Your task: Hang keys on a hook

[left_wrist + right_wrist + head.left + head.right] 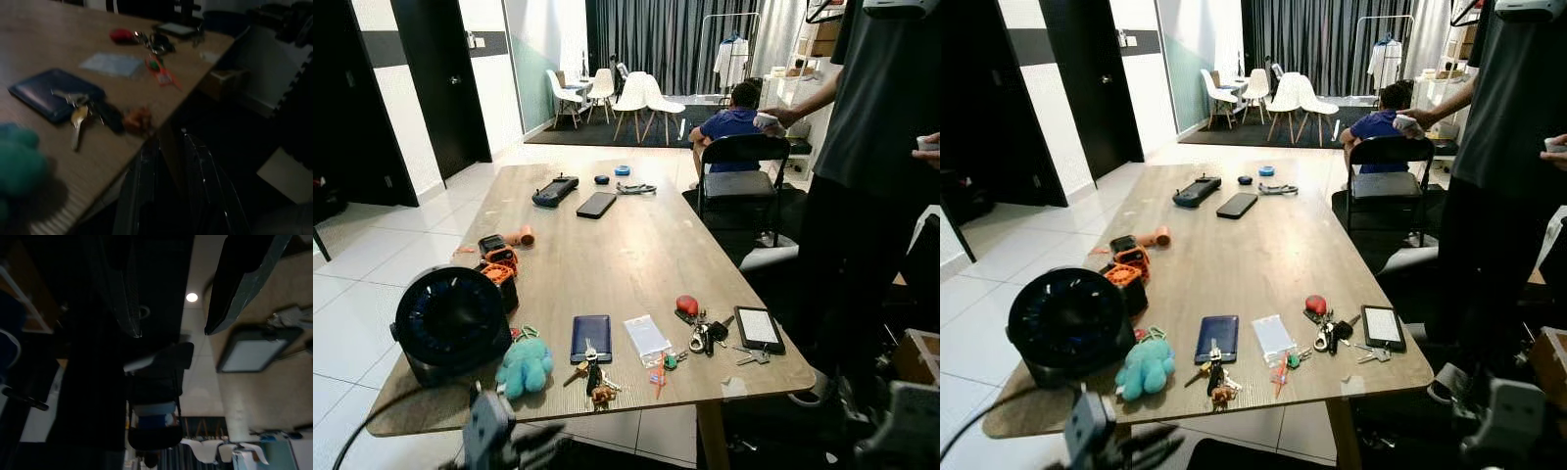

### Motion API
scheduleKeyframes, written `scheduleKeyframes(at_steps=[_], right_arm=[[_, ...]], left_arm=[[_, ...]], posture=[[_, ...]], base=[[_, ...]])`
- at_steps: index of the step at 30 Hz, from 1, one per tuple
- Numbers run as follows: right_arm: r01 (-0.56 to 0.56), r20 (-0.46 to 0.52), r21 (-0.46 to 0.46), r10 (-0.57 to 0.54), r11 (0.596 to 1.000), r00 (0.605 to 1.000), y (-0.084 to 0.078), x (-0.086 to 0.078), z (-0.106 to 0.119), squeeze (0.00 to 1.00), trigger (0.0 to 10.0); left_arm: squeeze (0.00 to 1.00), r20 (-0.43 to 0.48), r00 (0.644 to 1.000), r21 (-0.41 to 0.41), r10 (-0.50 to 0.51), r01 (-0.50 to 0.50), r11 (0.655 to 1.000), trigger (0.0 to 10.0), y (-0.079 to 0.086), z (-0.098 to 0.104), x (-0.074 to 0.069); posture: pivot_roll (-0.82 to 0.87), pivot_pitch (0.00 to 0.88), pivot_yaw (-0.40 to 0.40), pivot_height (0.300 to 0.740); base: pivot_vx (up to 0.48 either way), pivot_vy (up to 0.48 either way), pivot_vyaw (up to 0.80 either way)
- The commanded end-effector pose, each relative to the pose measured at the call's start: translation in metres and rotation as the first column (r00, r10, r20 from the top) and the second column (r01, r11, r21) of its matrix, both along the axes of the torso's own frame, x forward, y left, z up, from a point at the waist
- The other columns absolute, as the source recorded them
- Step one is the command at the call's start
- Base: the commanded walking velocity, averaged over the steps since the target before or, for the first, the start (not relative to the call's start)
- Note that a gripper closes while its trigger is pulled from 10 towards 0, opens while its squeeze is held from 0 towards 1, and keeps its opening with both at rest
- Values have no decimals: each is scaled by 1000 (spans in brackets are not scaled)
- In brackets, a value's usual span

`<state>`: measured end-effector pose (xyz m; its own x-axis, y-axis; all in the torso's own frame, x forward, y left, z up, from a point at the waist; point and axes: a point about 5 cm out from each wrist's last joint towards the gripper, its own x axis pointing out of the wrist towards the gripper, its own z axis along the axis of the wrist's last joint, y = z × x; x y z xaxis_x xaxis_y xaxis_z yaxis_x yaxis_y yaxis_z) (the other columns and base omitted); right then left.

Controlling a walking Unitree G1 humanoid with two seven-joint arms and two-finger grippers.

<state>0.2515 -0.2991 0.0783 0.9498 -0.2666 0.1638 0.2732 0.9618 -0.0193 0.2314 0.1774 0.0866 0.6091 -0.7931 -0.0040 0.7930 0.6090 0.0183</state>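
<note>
Clearly pre-grasp, nothing picked up yet. Left gripper (171, 147) sits at the bottom of the left wrist view, just off the near desk (607, 264) edge, fingers (139, 181) narrowly apart and empty. Nearest key bunch (593, 374) lies at lower centre of the left eye view on the near edge of a blue wallet (591, 336), with a teal plush (524, 365) to its left and a black fan (450, 318) further left. Second key bunch (703, 331) with a red fob sits right of centre beside a small tablet (759, 327). Next move: probably reach in over the edge and pinch the near bunch; no hook visible, so it must be found. Right gripper (195, 298) fingers look spread, holding nothing. Wrist view gives close key detail; eye views add a standing person (876, 147) at right, a seated person (732, 122) far back.
</note>
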Motion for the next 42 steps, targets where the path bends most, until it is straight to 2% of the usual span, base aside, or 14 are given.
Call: scheduleKeyframes(at_steps=[1,6,12,13,14,15,18,25,30,38,39,40,41,42], right_arm=[[-30,-10,5,30,1000,999,7,5,1,0,10000],[-104,-30,-42,103,994,994,20,16,8,0,10000],[-207,-39,-51,205,977,978,41,29,16,0,10000],[-282,-44,-59,280,958,959,55,33,18,0,10000],[-282,-44,-59,280,958,959,55,33,18,0,10000],[-410,-53,-76,407,909,912,79,37,22,0,10000],[-497,-58,-86,494,863,867,99,40,24,0,10000],[-505,-54,-73,502,860,863,113,50,26,0,10000],[-562,-72,-58,558,825,827,136,64,26,0,10000],[-626,-108,-15,621,780,776,158,75,22,31,10000],[-645,-118,-14,640,764,760,163,76,22,290,10000],[-645,-118,-14,640,764,760,163,76,22,290,10000],[-664,-128,-9,657,748,743,168,77,20,647,10000],[-684,-135,-2,678,730,723,174,77,19,902,10000]], left_arm=[[0,2,1000,-26,26,-26,999,10000,-3,5,5],[0,33,997,-60,68,-66,996,10000,-11,17,19],[0,87,993,17,74,-76,997,10000,-15,21,29],[0,91,993,6,74,-75,997,10000,-18,23,31],[0,91,993,6,74,-75,997,10000,-18,23,31],[0,98,993,-23,69,-67,997,10000,-22,27,33],[0,108,991,-47,73,-68,997,10000,-27,33,37],[0,145,984,-62,101,-92,994,10000,-35,41,47],[0,159,982,-52,98,-90,995,10000,-40,40,50],[0,157,983,-51,97,-90,995,10000,-43,38,51],[0,156,983,-49,94,-87,995,10000,-43,37,51],[0,156,983,-49,94,-87,995,10000,-43,37,51],[0,155,984,-47,90,-84,995,10000,-44,37,51],[0,155,984,-48,88,-81,996,10000,-44,37,50]], posture=[[30,46,33,740],[27,47,32,740],[26,46,32,740],[24,46,34,740],[24,46,34,740],[24,43,33,740],[23,41,32,740],[21,33,35,740],[18,29,38,740],[28,39,35,740],[33,44,32,740],[33,44,32,740],[35,51,31,740],[38,53,29,740]], base=[[0,0,0],[0,0,0],[0,0,0],[0,0,0],[0,0,0],[0,0,0],[0,0,0],[0,0,0],[0,0,0],[0,0,0],[0,0,0],[0,0,0],[0,0,0],[0,0,0]])
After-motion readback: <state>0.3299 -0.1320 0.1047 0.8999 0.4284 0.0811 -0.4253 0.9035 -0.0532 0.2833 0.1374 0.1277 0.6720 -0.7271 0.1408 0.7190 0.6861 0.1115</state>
